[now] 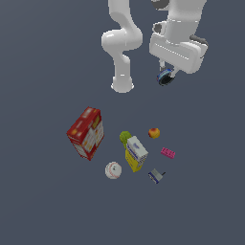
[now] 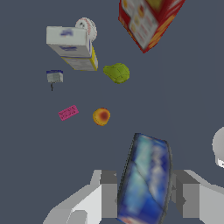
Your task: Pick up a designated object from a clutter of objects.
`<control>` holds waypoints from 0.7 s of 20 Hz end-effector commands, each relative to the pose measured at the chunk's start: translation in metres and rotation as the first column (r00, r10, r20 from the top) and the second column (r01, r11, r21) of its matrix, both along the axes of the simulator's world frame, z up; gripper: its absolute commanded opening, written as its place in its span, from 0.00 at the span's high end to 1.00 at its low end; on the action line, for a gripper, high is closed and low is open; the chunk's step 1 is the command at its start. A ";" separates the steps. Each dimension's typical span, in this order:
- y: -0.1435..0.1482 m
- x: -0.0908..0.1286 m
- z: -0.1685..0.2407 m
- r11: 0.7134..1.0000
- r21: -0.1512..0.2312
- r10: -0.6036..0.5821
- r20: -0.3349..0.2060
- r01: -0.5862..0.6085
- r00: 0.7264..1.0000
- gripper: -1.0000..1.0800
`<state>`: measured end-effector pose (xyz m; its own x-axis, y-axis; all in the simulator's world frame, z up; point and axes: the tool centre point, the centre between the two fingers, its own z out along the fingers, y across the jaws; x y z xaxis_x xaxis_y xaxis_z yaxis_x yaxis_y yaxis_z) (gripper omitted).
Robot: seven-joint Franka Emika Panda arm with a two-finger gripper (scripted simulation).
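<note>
The white arm (image 1: pixel 123 43) is reaching high above the dark floor (image 1: pixel 43 201), and its gripper (image 1: pixel 167 74) is clamping the designated object (image 1: pixel 166 77), a dark round piece with a light-blue rim, between its fingers (image 2: pixel 108 192), well clear of the floor. In the wrist view the piece is filling the gap between the pads, its blue face (image 2: pixel 146 177) showing. Below, the red carton (image 1: pixel 86 132) is standing apart toward the exterior view's left. The yellow-white box (image 1: pixel 136 153) is near the green lump (image 1: pixel 125 138). The white baseball (image 1: pixel 113 170) is lying near the box. The orange fruit (image 1: pixel 153 132), pink brick (image 1: pixel 168 152) and grey-blue boxy piece (image 1: pixel 155 175) are sitting apart.
</note>
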<state>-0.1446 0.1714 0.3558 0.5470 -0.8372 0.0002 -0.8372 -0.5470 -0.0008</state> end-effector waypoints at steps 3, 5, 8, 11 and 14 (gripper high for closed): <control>0.000 -0.001 0.002 1.000 0.000 0.000 -0.001 0.000 1.000 1.00; 0.000 0.000 0.003 1.000 0.000 0.000 -0.001 0.000 1.000 1.00; 0.000 0.002 0.008 1.000 0.000 0.000 -0.001 0.000 1.000 1.00; 0.000 0.006 0.017 1.000 0.000 0.000 -0.001 0.000 1.000 1.00; 0.000 0.009 0.023 1.000 0.000 0.000 -0.001 0.000 1.000 1.00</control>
<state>-0.1368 0.1711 0.3752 0.5469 -0.8372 -0.0002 -0.8372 -0.5469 0.0006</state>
